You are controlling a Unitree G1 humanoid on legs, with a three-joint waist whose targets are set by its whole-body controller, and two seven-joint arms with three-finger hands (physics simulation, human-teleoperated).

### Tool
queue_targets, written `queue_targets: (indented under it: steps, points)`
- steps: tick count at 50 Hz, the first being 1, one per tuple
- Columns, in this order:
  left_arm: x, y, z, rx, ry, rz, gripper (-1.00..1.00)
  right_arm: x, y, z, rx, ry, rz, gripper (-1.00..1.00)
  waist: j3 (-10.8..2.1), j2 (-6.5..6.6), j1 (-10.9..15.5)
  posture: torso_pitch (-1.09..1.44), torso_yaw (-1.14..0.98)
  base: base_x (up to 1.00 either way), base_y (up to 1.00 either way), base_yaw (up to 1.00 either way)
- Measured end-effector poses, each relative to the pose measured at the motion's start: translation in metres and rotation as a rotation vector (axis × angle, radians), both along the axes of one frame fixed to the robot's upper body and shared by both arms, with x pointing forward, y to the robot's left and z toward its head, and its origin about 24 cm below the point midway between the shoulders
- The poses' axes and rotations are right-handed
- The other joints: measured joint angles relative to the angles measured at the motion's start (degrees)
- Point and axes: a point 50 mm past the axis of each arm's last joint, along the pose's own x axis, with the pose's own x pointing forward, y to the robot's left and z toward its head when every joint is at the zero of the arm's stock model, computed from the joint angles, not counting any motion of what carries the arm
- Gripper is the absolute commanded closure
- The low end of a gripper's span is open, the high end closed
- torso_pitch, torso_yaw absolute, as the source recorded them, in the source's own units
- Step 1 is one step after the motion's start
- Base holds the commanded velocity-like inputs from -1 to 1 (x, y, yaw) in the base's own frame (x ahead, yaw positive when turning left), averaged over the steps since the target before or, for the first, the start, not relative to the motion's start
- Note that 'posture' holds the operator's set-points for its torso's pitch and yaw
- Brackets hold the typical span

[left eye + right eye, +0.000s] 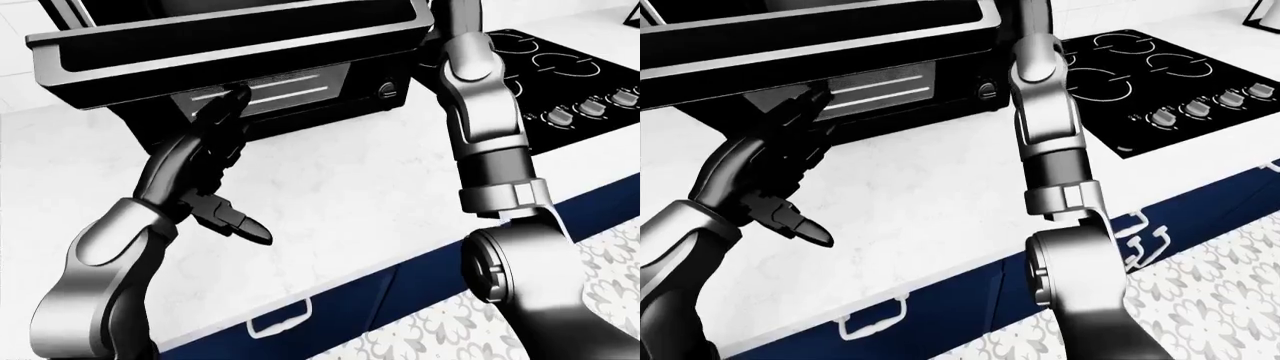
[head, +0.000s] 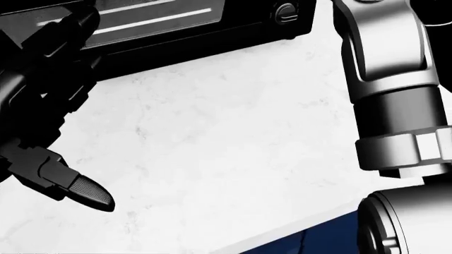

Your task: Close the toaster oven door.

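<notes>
The toaster oven is sitting at the top left of the left-eye view on the white marbled desk. Its door is hanging open, sticking out toward the camera as a wide dark slab over the desk, with the glass front and light bars showing beneath it. A round knob is showing at the oven's lower right corner.

The left hand is hovering under the open door, just beside the oven's front. Its fingers are spreading open, two pointing up toward the door's underside and the thumb pointing down and right over the desk. They are gripping nothing; contact with the door cannot be told.

The right arm is rising along the right of the oven, and its hand is passing out of view at the top, so the state of its fingers cannot be told.

A black stove top with four knobs is lying to the right of the oven. Blue drawers with white handles are running below the desk edge, over a patterned floor.
</notes>
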Motion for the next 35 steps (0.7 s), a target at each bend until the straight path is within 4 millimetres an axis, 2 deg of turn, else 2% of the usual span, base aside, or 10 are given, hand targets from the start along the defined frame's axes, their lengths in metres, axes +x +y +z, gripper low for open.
queue_targets:
  steps: [35]
  points:
    - [0.016, 0.007, 0.016, 0.027, -0.035, 0.008, -1.0, 0.007, -0.015, 0.008, 0.02, -0.018, -0.2, -1.0, -0.45, -0.7, 1.12, 0.0, 0.0, 0.0, 0.0, 0.0]
